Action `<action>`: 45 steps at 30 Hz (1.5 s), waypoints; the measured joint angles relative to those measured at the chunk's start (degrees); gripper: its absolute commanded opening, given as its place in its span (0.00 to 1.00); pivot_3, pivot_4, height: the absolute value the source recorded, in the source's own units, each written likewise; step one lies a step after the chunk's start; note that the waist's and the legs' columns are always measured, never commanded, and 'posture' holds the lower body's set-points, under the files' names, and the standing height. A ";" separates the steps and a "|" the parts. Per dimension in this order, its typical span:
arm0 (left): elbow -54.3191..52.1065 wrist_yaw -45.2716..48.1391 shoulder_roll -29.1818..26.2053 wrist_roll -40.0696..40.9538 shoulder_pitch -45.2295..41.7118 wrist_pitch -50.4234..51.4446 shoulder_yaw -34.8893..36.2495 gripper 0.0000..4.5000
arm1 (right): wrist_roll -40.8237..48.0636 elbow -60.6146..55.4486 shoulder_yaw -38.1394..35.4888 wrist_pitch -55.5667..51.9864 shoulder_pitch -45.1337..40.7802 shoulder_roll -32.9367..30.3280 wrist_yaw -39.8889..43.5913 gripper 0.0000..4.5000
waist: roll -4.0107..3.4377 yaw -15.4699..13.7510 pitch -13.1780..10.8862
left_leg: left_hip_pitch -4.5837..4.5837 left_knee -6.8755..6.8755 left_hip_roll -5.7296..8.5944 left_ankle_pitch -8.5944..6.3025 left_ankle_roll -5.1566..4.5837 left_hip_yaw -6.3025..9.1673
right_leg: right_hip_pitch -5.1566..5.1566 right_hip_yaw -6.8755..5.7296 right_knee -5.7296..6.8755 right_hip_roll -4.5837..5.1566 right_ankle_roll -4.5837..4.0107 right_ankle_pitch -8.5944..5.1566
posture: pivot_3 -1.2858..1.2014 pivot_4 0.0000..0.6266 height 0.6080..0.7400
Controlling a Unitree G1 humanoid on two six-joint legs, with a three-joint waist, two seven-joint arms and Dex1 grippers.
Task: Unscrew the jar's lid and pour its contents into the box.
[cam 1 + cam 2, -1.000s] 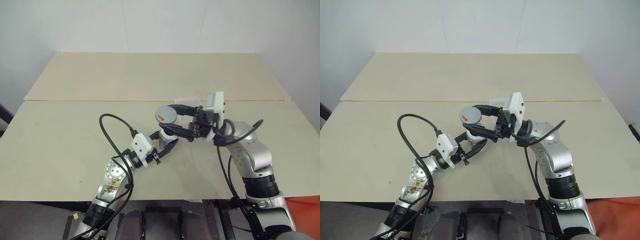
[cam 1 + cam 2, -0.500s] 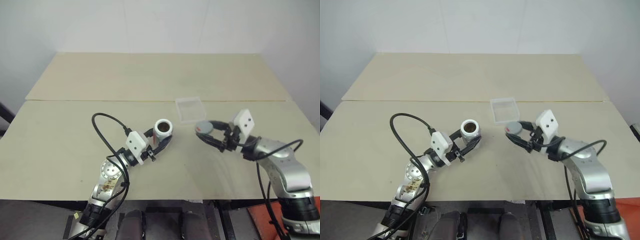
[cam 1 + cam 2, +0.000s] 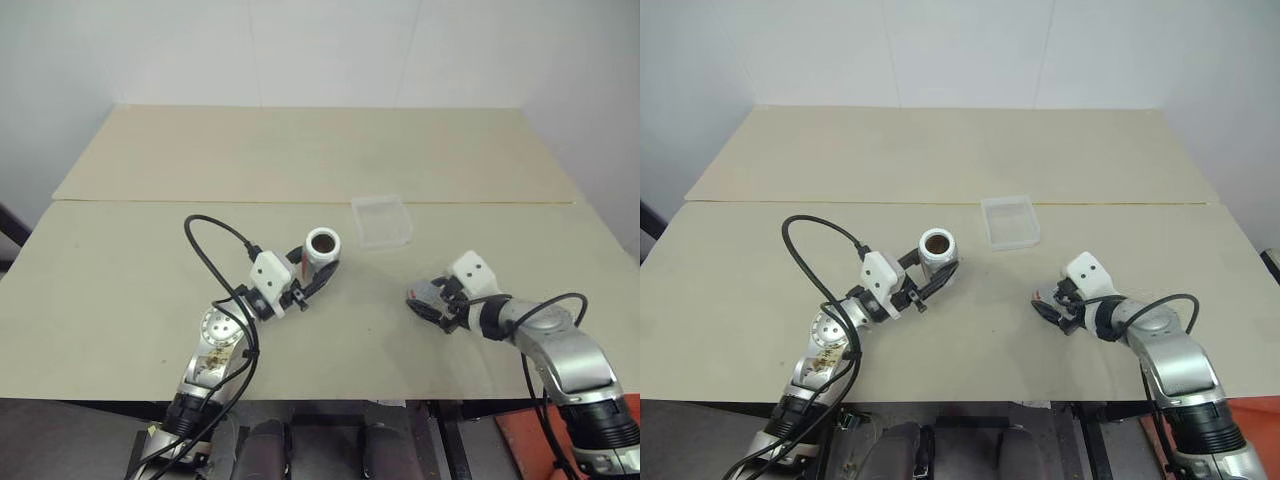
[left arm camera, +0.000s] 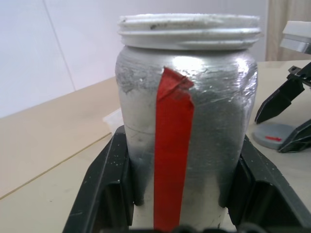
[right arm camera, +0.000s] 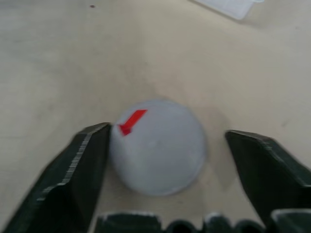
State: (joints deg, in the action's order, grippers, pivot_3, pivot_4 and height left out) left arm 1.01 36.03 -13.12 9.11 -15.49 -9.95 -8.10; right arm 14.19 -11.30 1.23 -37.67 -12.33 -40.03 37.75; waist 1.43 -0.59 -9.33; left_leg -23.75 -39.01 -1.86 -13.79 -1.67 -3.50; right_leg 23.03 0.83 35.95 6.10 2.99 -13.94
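We think this is a test room or a lab, not a home. We see a big, flat, light-coloured table (image 3: 150,290) made of two boards pushed together, with a line where they meet. Behind it stand plain white walls (image 3: 300,50) with nothing hung on them. Very little lies on the table, and we see no chairs, dishes or toys. The two metal robot arms with loose black cables (image 3: 215,245) also fit a room for trying things out.
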 measured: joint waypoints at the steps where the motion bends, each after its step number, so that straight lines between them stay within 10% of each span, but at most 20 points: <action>1: 0.00 -0.08 0.01 0.00 0.00 0.00 0.07 0.44 | 0.00 -0.04 0.00 0.00 0.05 -0.07 0.20 0.99 | 0.00 -0.04 0.00 | -0.01 0.00 0.00 0.00 0.00 0.00 | 0.01 -0.01 0.01 0.00 0.00 0.00 | 0.52 0.24 1.00; 10: 10.91 -2.78 0.00 -4.34 -11.05 0.34 0.20 0.44 | -0.62 -1.19 -4.75 3.57 -1.85 -1.39 -0.69 0.99 | 0.01 -0.12 -0.01 | -0.05 -0.06 0.05 0.01 0.00 -0.04 | 0.00 -0.04 0.01 0.00 0.03 0.01 | 0.52 0.24 1.00; 26: 71.75 -18.36 5.12 -25.39 -57.09 -6.38 -7.38 0.44 | -2.81 -11.63 -3.59 3.89 -2.31 6.60 -9.41 0.99 | 0.09 -0.10 -0.06 | -0.65 -0.12 0.12 -0.01 -0.03 -0.17 | 0.27 -0.28 -0.05 -0.01 0.17 0.01 | 0.52 0.24 1.00; 45: 80.04 -53.29 8.23 -70.25 -67.52 -6.99 -45.49 0.44 | -3.87 -24.49 -3.19 -4.24 4.52 11.09 -16.26 0.99 | 0.13 -0.09 -0.08 | -0.73 -0.15 0.14 0.02 0.03 -0.18 | 0.52 -0.22 -0.01 0.00 0.18 0.00 | 0.52 0.24 1.00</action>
State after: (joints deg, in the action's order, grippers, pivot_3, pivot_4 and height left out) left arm 81.05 -17.27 -4.89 -61.15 -83.01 -16.94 -53.59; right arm 10.33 -35.79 -1.97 -41.91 -7.81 -28.94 21.49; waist 1.56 -0.69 -9.41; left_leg -24.49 -39.16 -1.72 -13.77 -1.64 -3.69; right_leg 23.54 0.61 35.94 6.10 3.17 -13.95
